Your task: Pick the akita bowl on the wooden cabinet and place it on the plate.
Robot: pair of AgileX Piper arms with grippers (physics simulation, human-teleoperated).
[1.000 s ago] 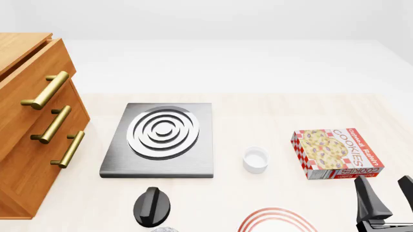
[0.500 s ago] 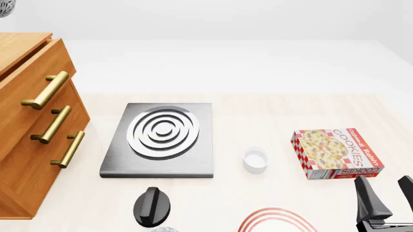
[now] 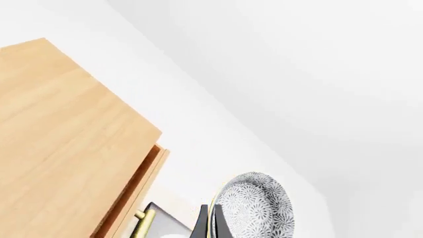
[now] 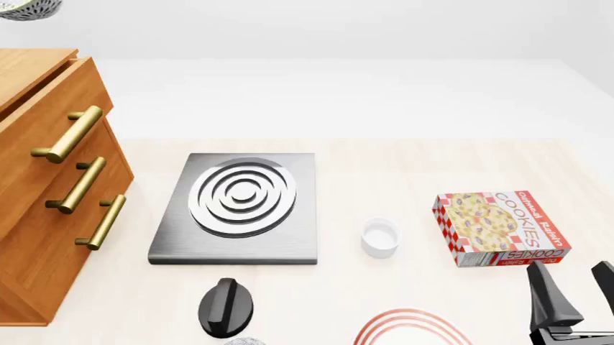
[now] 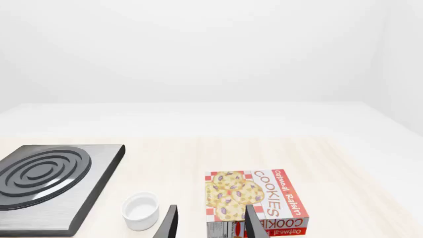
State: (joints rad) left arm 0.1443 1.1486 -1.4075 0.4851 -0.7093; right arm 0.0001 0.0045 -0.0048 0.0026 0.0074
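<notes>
The akita bowl (image 3: pixel 254 210), whitish-grey with a dark speckled pattern, is held on edge by its rim, with my left gripper (image 3: pixel 211 225) shut on that rim. In the front view only part of the bowl (image 4: pixel 24 8) shows, at the top left corner, high above the wooden cabinet (image 4: pixel 39 180); the left gripper itself is out of that frame. The cabinet's bare top (image 3: pixel 59 148) lies below the bowl. The red-ringed plate (image 4: pixel 413 327) sits at the table's front edge, cut off by the frame. My right gripper (image 4: pixel 577 287) stands open to the right of the plate, holding nothing.
A grey square stove (image 4: pixel 240 208) with white rings lies mid-table. A small white cup (image 4: pixel 380 237) stands beyond the plate, and a cookie box (image 4: pixel 501 226) lies just ahead of the right gripper. A black rounded part (image 4: pixel 227 307) sits left of the plate.
The bowl has come into the front view's top left corner and moved further right into frame. The right arm has not moved.
</notes>
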